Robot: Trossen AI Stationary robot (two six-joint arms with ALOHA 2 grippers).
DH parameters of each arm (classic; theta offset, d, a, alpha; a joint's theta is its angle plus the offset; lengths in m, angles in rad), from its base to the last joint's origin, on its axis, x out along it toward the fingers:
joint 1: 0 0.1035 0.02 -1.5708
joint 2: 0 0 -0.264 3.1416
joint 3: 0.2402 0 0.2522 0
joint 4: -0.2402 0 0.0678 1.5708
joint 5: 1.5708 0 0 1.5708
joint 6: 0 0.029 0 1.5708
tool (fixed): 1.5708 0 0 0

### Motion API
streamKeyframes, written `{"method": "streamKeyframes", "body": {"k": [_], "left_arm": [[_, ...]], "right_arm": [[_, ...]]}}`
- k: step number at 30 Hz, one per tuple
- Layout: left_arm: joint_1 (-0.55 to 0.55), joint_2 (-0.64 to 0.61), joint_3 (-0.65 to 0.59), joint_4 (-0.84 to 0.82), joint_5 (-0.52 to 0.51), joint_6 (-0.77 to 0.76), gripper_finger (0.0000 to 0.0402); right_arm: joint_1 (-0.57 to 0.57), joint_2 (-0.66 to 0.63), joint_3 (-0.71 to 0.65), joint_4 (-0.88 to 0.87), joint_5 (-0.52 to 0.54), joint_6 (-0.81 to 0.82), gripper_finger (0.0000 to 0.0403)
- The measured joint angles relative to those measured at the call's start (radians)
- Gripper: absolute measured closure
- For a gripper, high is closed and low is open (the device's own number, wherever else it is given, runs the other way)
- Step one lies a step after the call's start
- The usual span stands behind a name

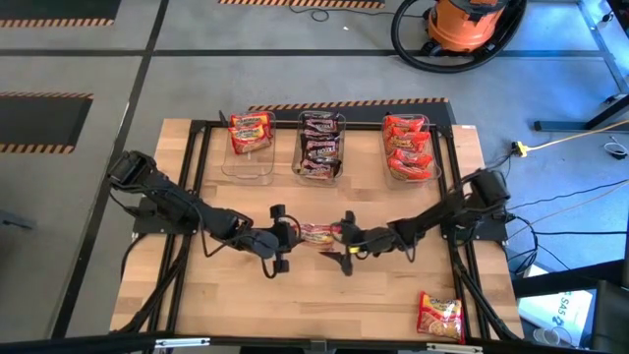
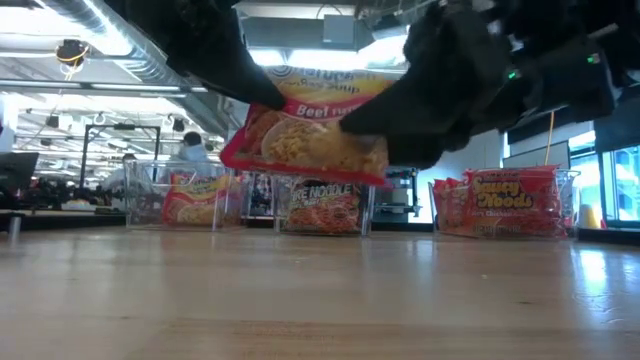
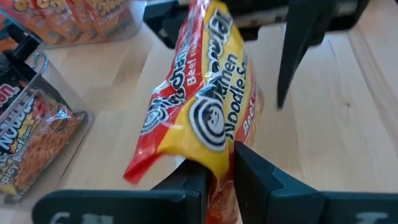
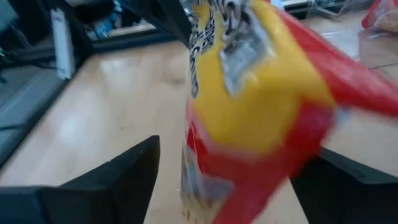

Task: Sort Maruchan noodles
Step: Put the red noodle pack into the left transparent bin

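Held item: one flat red-and-yellow plastic ramen packet (image 1: 317, 233), lifted clear of the tabletop between the two grippers. Legible print: "Ramen Noodle Soup" and "Beef" in the left wrist view; "Beef" again in the low view.

Left gripper (image 1: 286, 236): fingers (image 3: 252, 171) pinched together on one end of the packet.

Right gripper (image 1: 346, 239): fingers (image 4: 118, 171) spread wide, one on each side of the packet's other end; contact with the wrapper cannot be confirmed, as the packet is blurred there.

Beyond the grippers, at the far edge, three clear plastic tubs in a row:
- left tub (image 1: 248, 162), red-orange packets with yellow;
- middle tub (image 1: 321, 146), dark brown-black packets, "Noodle" partly readable in the low view;
- right tub (image 1: 410, 149), bright red packets, lettering that looks like "Saucy Noods".

Stray item: one red-orange packet with yellow (image 1: 439, 316), flat on the near corner on the right arm's side, well apart from both grippers.

Surface: pale wooden tabletop (image 1: 295, 300) with a black frame around it. Open wood lies beneath the grippers and between them and the tubs.

Room: grey floor with striped hazard tape, an orange shop vacuum (image 1: 470, 24) with a black hose past the table, and people at distant desks in the low view.
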Motion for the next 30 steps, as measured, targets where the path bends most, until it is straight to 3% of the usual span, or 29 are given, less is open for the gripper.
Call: {"method": "streamKeyframes", "body": {"k": [4, 11, 14, 24, 30], "left_arm": [[-0.003, -0.001, 0.000, -0.003, 0.001, -0.010, 0.0346], [-0.006, -0.002, 0.000, 0.002, -0.009, -0.007, 0.0328], [-0.006, -0.004, 0.000, -0.003, -0.010, -0.002, 0.0311], [-0.016, -0.089, 0.061, -0.143, 0.012, 0.012, 0.0221], [0.009, -0.098, 0.122, -0.125, 0.033, 0.072, 0.0159]], "right_arm": [[-0.001, 0.044, 0.057, -0.018, 0.034, -0.052, 0.0134], [0.000, 0.057, 0.073, -0.019, 0.089, -0.096, 0.0253], [0.001, 0.057, 0.075, -0.023, 0.102, -0.124, 0.0285], [0.000, 0.055, 0.077, -0.033, 0.121, -0.162, 0.0295], [-0.015, 0.054, 0.077, -0.055, 0.118, -0.169, 0.0296]]}}
